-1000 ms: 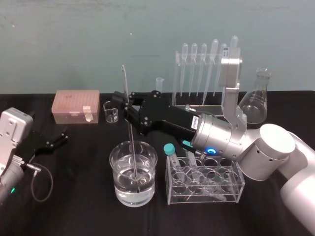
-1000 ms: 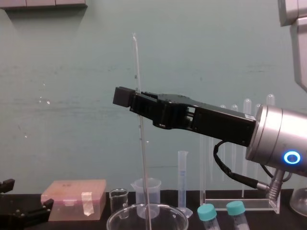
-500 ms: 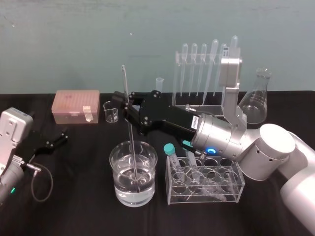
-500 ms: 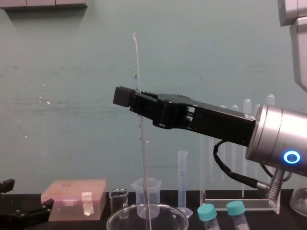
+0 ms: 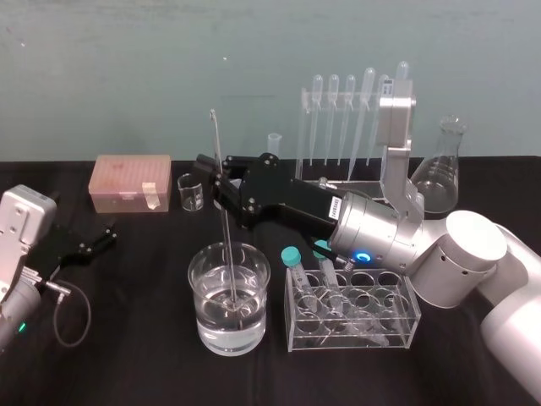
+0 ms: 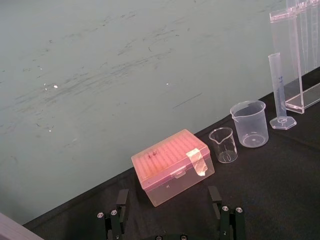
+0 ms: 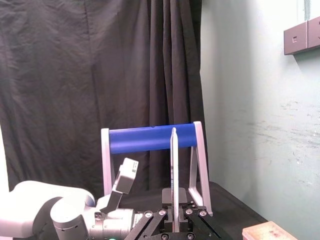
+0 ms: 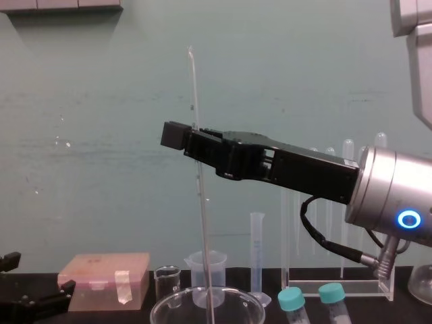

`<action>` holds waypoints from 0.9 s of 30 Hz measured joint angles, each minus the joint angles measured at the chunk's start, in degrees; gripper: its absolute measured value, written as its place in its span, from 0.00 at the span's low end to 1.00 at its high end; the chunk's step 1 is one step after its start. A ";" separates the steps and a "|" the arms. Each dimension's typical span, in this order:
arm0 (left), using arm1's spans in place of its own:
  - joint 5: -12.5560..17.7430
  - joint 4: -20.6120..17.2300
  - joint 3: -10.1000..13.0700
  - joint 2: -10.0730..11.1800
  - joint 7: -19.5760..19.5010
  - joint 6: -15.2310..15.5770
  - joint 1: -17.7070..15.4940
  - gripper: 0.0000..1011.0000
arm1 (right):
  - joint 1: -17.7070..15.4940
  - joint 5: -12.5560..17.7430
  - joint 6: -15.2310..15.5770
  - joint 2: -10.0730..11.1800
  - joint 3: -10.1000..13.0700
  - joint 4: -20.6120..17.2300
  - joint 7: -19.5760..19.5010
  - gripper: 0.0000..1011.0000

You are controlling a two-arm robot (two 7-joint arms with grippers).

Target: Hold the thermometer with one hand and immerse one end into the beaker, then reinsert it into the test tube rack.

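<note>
My right gripper (image 5: 218,175) is shut on the thermometer (image 5: 223,218), a long thin glass rod held nearly upright above the table. Its lower end stands inside the beaker (image 5: 200,279), a wide glass vessel partly filled with water. In the chest view the gripper (image 8: 194,140) clamps the thermometer (image 8: 201,223) about a third of the way down, above the beaker's rim (image 8: 202,300). The right wrist view shows the rod (image 7: 173,175) rising from the closed fingers. The test tube rack (image 5: 338,183), holding several pipettes, stands behind the right arm. My left gripper (image 5: 95,241) rests open at the table's left.
A pink tip box (image 5: 130,182) and a tiny glass beaker (image 5: 191,194) sit at the back left. A low clear tube rack (image 5: 355,317) with teal-capped tubes stands right of the beaker. A plastic beaker (image 8: 202,268), a measuring cylinder (image 8: 256,256) and a conical flask (image 5: 439,169) stand at the back.
The right gripper has hardly moved and still holds the thermometer; its lower end stays in the beaker. The left arm has not moved.
</note>
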 joint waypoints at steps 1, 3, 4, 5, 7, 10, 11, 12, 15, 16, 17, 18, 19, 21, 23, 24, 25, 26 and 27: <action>0.00 0.00 0.00 0.00 0.00 0.00 0.00 1.00 | 0.01 0.00 0.00 -0.02 0.00 0.02 0.00 0.05; 0.00 0.00 0.00 0.00 0.00 0.00 0.00 1.00 | 0.02 0.00 0.00 -0.03 0.00 0.04 0.00 0.05; 0.00 0.00 0.00 0.00 0.00 0.00 0.00 1.00 | 0.02 0.00 0.00 -0.03 0.00 0.04 0.00 0.05; 0.00 0.00 0.00 0.00 0.00 0.00 0.00 1.00 | 0.02 0.00 0.00 -0.02 0.02 0.04 0.00 0.05; 0.00 0.00 0.00 0.00 0.00 0.00 0.00 1.00 | 0.02 -0.01 0.00 -0.04 0.04 0.10 0.00 0.05; 0.00 0.00 0.00 0.00 0.00 0.00 0.00 1.00 | 0.11 -0.04 0.00 -0.13 0.04 0.21 -0.02 0.05; 0.00 0.00 0.00 0.00 0.00 0.00 0.00 1.00 | 0.11 -0.04 0.00 -0.14 0.04 0.23 -0.02 0.05; 0.00 0.00 0.00 0.00 0.00 0.00 0.00 1.00 | 0.12 -0.05 0.01 -0.16 0.04 0.25 -0.03 0.05; 0.00 0.00 0.00 0.00 0.00 0.00 0.00 1.00 | 0.13 -0.05 0.05 -0.19 0.04 0.27 -0.04 0.05; 0.00 0.00 0.00 0.00 0.00 0.00 0.00 1.00 | 0.14 -0.06 0.06 -0.21 0.04 0.28 -0.05 0.05; 0.00 0.00 0.00 0.00 0.00 0.00 0.00 1.00 | 0.15 -0.06 0.10 -0.25 0.03 0.29 -0.08 0.05; 0.00 0.00 0.00 0.00 0.00 0.00 0.00 1.00 | 0.17 -0.06 0.17 -0.25 0.03 0.28 -0.12 0.05; 0.00 0.00 0.00 0.00 0.00 0.00 0.00 1.00 | 0.25 -0.04 0.50 -0.22 0.03 0.14 -0.28 0.05; 0.00 0.00 0.00 0.00 0.00 0.00 0.00 1.00 | 0.57 0.51 1.39 -0.07 0.31 -0.51 -0.34 0.05; 0.00 0.00 0.00 0.00 0.00 0.00 0.00 1.00 | 0.91 1.17 2.01 0.07 0.61 -1.09 -0.30 0.05; 0.00 0.00 0.00 0.00 0.00 0.00 0.00 1.00 | 1.18 1.69 2.43 0.17 0.87 -1.45 -0.29 0.05; 0.00 0.00 0.00 0.00 0.00 0.00 0.00 1.00 | 1.67 2.43 2.95 0.36 1.20 -2.05 -0.10 0.05; 0.00 0.00 0.00 0.00 0.00 0.00 0.00 1.00 | 2.05 3.06 3.33 0.51 1.45 -2.53 0.08 0.05; 0.00 0.00 0.00 0.00 0.00 0.00 0.00 1.00 | 2.34 3.49 3.58 0.63 1.67 -2.89 0.21 0.05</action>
